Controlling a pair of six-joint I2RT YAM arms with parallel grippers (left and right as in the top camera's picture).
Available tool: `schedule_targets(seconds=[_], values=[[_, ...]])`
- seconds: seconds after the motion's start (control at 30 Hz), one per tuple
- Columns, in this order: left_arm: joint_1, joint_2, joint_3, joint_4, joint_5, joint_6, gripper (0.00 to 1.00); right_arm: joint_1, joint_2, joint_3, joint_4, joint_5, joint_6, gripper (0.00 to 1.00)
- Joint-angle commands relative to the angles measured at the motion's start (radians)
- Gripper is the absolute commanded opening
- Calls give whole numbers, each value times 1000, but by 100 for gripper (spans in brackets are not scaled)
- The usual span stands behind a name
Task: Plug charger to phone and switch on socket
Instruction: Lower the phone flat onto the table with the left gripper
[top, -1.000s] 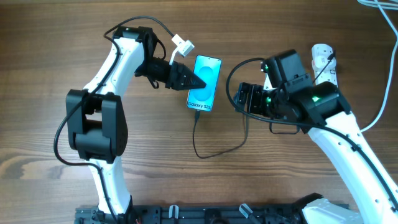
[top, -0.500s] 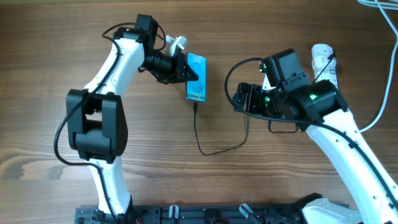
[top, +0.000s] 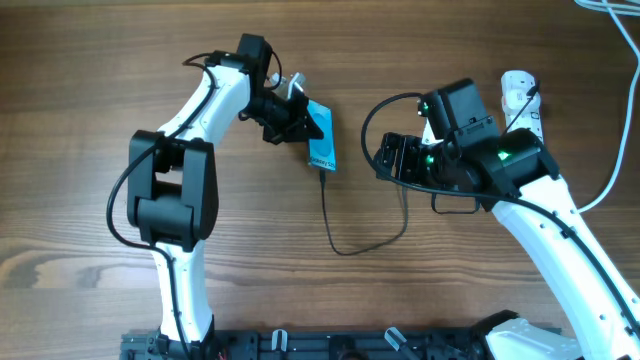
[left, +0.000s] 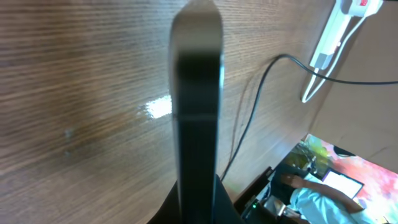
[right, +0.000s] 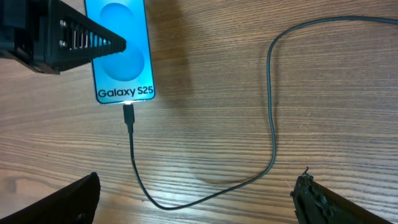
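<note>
- A brown wood-grain tabletop (top: 80, 80) fills the scene, with two white-and-black robot arms reaching in from its near edge.
- The left arm (top: 200, 110) bends toward the upper middle. Its black left fingers (top: 288, 115) are clamped on the smartphone, one toothed finger lying across the screen in the right wrist view.
- The right arm (top: 545, 205) comes in from the lower right. Its right fingers (right: 68, 199) are spread wide with nothing between them, poised above the slack cable.
- A white oblong power strip (top: 520, 100) lies at the far right of the tabletop, partly behind the right arm and well apart from the smartphone.
- The small flat smartphone (top: 322, 150), its screen bright cyan-blue, is held at a slant, not lying flat. The left wrist camera sees it edge-on (left: 198, 106). "Galaxy S25" runs across its lower end.
- The charger's thin black cable (top: 335, 235) loops over the tabletop below the smartphone and climbs toward the right arm, where it passes from sight.
- Its small black plug tip (right: 127, 115) meets the smartphone's lower end.
</note>
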Motion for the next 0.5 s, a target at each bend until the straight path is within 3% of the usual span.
schedule_targets(seconds=[0.0, 0.4, 0.47], values=[[-5, 16, -2, 2, -2, -11, 4, -2, 5, 21, 0, -9, 5, 100], [-57, 89, -5, 25, -8, 4, 4, -2, 5, 19, 3, -9, 4, 100], [-58, 89, -5, 27, -74, 4, 4, -2, 5, 19, 3, -8, 5, 99]])
